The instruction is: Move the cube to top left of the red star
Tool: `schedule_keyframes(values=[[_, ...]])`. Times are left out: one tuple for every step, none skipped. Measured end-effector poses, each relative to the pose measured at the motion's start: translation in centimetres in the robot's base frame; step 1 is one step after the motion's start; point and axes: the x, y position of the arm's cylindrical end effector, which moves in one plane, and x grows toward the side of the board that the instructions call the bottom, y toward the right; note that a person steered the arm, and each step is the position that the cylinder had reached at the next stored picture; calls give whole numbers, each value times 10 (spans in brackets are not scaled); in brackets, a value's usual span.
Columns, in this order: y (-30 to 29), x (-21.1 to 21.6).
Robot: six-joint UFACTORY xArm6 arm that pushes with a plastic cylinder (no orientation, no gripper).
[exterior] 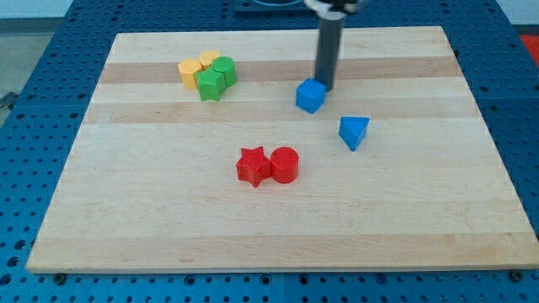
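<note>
A blue cube (310,96) sits on the wooden board (168,227), right of centre near the view's top. A red star (252,166) lies below and to the left of it, near the board's middle, touching a red cylinder (285,165) on its right. My tip (325,87) is the lower end of the dark rod coming down from the view's top. It stands just at the cube's upper right side, touching or nearly touching it.
A blue triangular block (354,132) lies right of and below the cube. A cluster at the view's upper left holds two yellow blocks (194,69), a green cylinder (223,69) and a green star (210,84).
</note>
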Motion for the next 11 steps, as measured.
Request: schedule_keyframes(values=[[-33,33],[-31,31],[-34,29],[-66,51],[-94,67],[-97,69],[-64,48],[-22,26],[-22,50],[-49,75],[-83,86]])
